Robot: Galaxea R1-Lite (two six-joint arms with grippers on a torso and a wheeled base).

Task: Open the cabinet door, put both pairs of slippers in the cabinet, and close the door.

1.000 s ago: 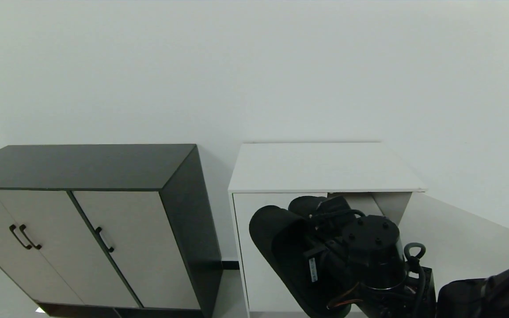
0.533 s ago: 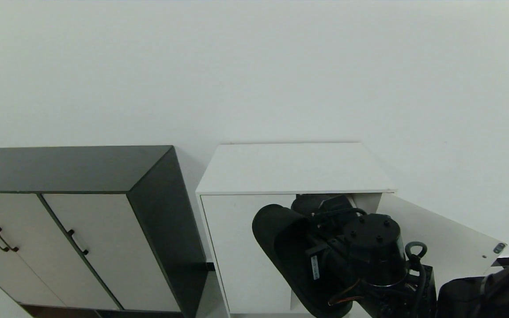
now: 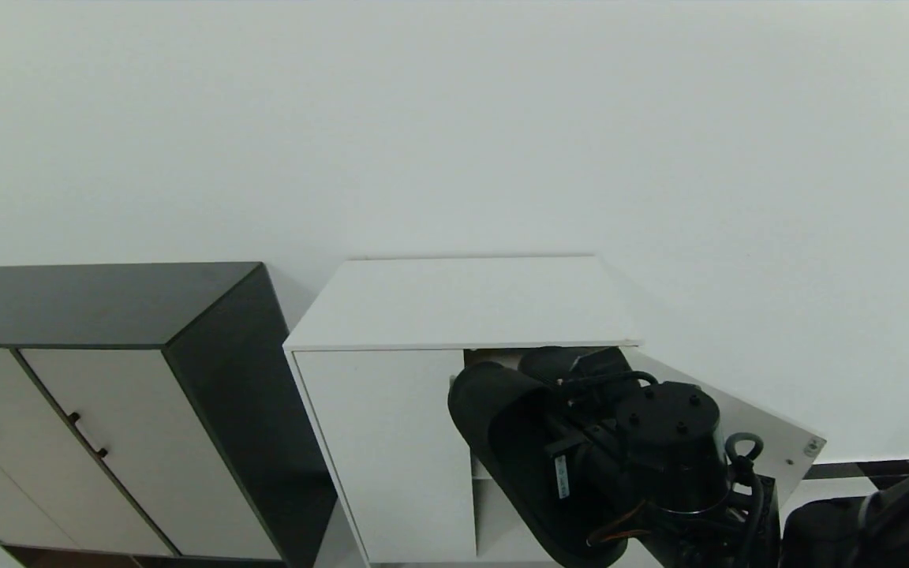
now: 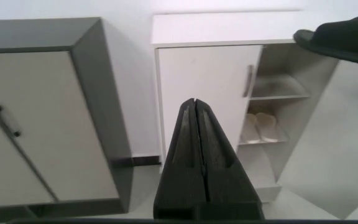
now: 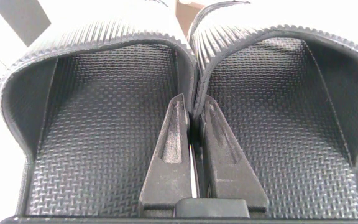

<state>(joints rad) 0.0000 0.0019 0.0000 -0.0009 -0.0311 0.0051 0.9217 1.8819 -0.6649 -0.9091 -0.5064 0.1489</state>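
Observation:
A pair of black slippers (image 3: 502, 430) hangs in front of the white cabinet (image 3: 462, 304), level with its open right half. My right gripper (image 5: 192, 102) is shut on the two touching inner walls of these black slippers (image 5: 104, 118). The cabinet's right door (image 3: 746, 426) stands open and its left door (image 3: 383, 450) is closed. A pale pair of slippers (image 4: 263, 127) lies on a lower shelf inside the white cabinet (image 4: 207, 81). My left gripper (image 4: 194, 109) is shut on nothing, held back from the cabinet front. One black slipper (image 4: 347, 40) juts in above the opening.
A dark cabinet (image 3: 107, 304) with pale closed doors and black handles stands right beside the white one on its left. A plain white wall runs behind both. An upper shelf (image 4: 278, 87) inside the white cabinet is bare. The open door (image 4: 347, 143) bounds the opening's right side.
The head camera has swung right, so both cabinets sit further left in the picture and more of the white cabinet's inside shows. The slippers stay in my right gripper.

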